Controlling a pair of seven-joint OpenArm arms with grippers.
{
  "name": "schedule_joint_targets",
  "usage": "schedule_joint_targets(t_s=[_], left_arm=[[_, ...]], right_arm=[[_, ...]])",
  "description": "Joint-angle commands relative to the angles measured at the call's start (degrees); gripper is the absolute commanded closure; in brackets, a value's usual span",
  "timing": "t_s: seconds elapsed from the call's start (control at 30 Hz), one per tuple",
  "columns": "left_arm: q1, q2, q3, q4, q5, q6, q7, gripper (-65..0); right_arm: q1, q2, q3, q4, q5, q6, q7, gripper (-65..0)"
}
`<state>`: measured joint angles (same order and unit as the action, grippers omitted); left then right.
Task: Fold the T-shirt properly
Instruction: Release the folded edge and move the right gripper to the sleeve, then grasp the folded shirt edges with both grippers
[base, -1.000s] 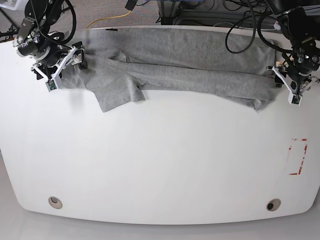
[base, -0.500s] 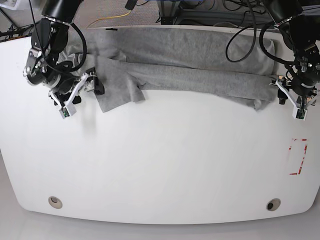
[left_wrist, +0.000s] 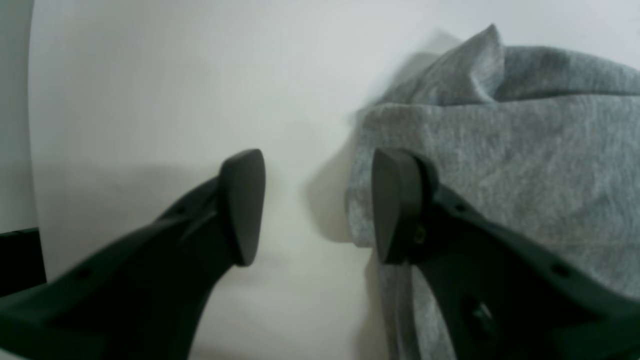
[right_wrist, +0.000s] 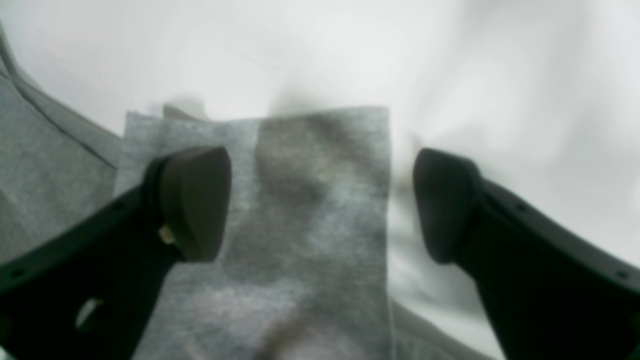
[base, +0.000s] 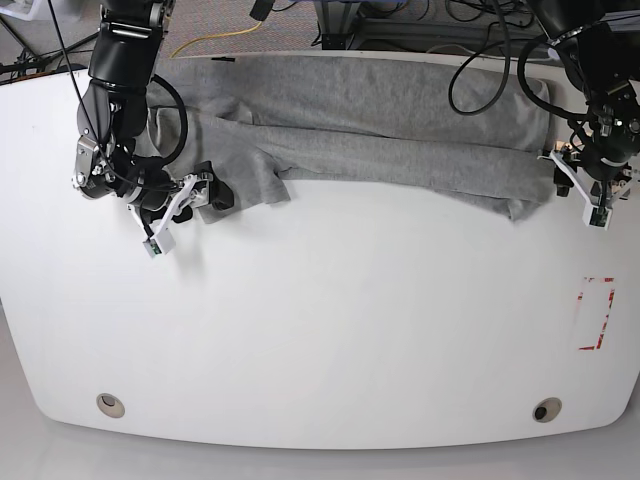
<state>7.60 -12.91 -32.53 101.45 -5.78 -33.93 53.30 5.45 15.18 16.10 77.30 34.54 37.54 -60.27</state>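
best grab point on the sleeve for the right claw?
Probably the sleeve's free hem end, the straight edge lying flat on the table. Come from the open table side, one finger under the hem, one on top. The right claw is open and already straddles that flap; the rest of the shirt is folded fairly flat in a long band.

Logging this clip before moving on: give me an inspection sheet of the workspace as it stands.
Surface: white table, red tape marks near one edge.
Job's things: T-shirt in a long folded band along the far edge, sleeve flap sticking out.
Clutter: nothing seen.
Grippers: left gripper open at the shirt's end; right gripper open over the sleeve flap.
Cables: black cables on both arms.
Surroundings: carpet, yellow cable behind.
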Motion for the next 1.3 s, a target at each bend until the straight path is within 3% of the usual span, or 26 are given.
schedule_joint_targets(t_s=[0.0,0.1,0.3,0.37,0.53,1.0,1.1,1.17,1.27], left_arm=[[-0.78,-1.03,-0.3,1.01,-0.59,0.13,-1.12,-31.9],[-0.87,-0.94,-0.39,1.01,-0.68,0.13,-1.12,-31.9],[-1.4,1.35,-2.32,1.01,-0.68,0.13,-1.12,-34.0],[-2.01,1.61,-2.32,0.92,-0.68,0.13,-1.03,-37.6],[-4.65,2.84,-2.41,-1.8,-0.68,0.13,2.75,-43.2],[-10.45,2.75,-3.99,-14.2,-0.77,0.13,3.89,-42.9],[-10.45,2.75,-3.82,-15.34,-0.77,-1.36,3.89,-42.5],[-10.45,2.75,-4.17,-15.34,-0.77,-5.41,3.89,-38.1],[-10.45,2.93,-4.17,-15.34,-0.59,-6.07,3.71,-19.3]], right_arm=[[0.92,0.6,-1.11,0.2,0.22,0.22,0.45,-49.0],[0.92,0.51,-2.69,0.02,0.22,0.22,0.62,-38.0],[0.92,-0.45,-2.95,0.02,0.14,0.22,0.97,-5.5],[0.92,-0.45,-3.22,0.11,0.14,0.22,1.59,0.0],[0.92,-0.45,-3.04,0.29,0.14,0.22,1.77,0.0],[0.92,-0.72,-3.04,0.29,0.22,0.22,1.77,0.0],[0.92,-0.72,-3.04,0.29,0.22,0.22,1.77,0.0],[0.92,-0.72,-3.04,0.29,0.22,0.22,1.77,0.0],[0.83,-0.72,-3.04,0.37,0.31,0.22,1.77,0.0]])
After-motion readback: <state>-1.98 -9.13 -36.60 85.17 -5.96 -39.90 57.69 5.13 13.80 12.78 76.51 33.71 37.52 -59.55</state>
